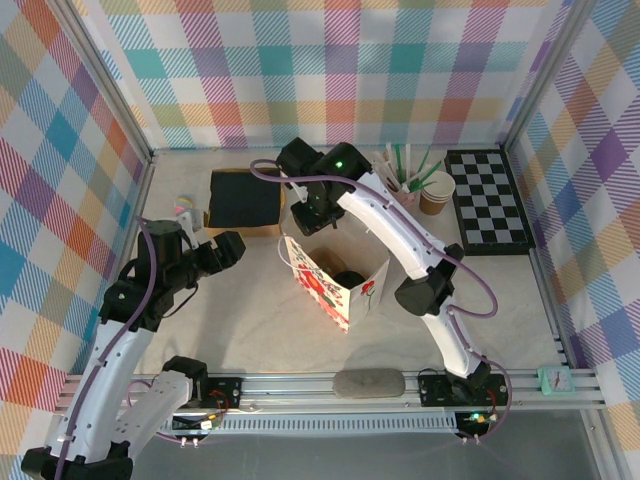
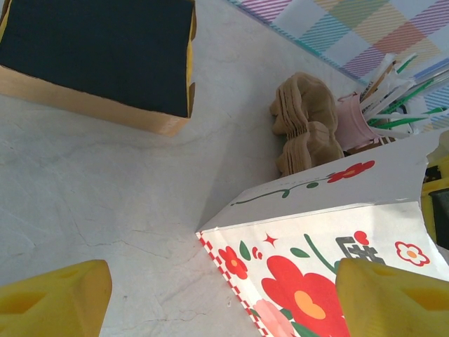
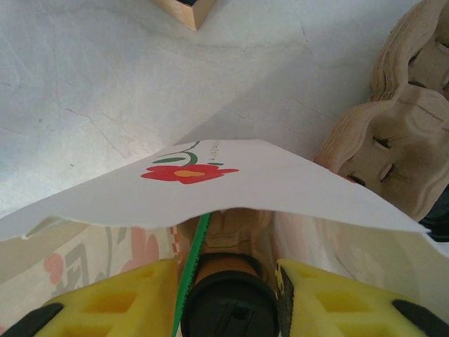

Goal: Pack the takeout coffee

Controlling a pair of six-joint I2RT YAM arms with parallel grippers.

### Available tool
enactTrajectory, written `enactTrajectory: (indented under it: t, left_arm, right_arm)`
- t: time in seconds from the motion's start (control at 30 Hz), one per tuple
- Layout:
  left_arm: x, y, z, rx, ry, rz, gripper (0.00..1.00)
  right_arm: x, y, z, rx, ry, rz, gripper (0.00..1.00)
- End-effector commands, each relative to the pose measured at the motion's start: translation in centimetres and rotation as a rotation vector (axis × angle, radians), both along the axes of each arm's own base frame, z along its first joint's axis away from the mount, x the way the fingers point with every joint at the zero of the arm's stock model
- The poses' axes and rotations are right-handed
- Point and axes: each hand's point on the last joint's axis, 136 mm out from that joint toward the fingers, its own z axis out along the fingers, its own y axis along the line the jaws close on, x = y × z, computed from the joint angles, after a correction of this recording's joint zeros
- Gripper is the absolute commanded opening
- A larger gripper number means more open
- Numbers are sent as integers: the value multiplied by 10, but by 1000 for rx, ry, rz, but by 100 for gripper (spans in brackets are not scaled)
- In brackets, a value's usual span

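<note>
The takeout coffee [image 3: 228,309], a brown cup with a black lid, stands inside the white flowered paper bag [image 3: 231,182], on a tan pulp carrier [image 3: 235,221]. A green straw [image 3: 191,267] leans beside it. My right gripper [image 3: 226,274] hovers above the bag's mouth, its yellow fingers [image 3: 126,302] open. From above, the bag [image 1: 335,290] sits mid-table with the dark lid [image 1: 348,277] inside, under the right gripper [image 1: 322,220]. My left gripper [image 1: 235,248] hovers open just left of the bag [image 2: 316,246], holding nothing.
A black-topped box [image 1: 245,197] lies behind the bag. A stack of pulp carriers [image 2: 305,123], a pink cup of straws [image 2: 358,119] and a lidless brown cup [image 1: 437,190] stand at the back right, next to a checkerboard [image 1: 487,200]. A small teal clock [image 1: 552,378] sits on the front rail.
</note>
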Motion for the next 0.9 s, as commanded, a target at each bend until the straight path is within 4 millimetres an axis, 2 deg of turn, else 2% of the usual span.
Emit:
enactTrajectory:
  t: [0.0, 0.13, 0.4, 0.57, 0.73, 0.87]
  left_arm:
    - [4, 1, 8, 0, -24, 0, 83]
    - [6, -1, 7, -6, -20, -5, 83]
    - [12, 0, 15, 10, -31, -4, 83]
    - [18, -2, 17, 13, -33, -8, 83]
    - [25, -6, 18, 0, -29, -21, 82]
    - [28, -15, 15, -45, -17, -46, 82]
  right_arm:
    - [-16, -12, 24, 8, -17, -2, 43]
    - [-23, -17, 42, 47, -45, -7, 44]
    - [-45, -27, 96, 210, -97, 13, 57]
    - [-54, -44, 126, 277, -161, -3, 62]
    - [-52, -74, 139, 239, -246, -66, 69]
    - [-50, -94, 139, 222, -259, -114, 69]
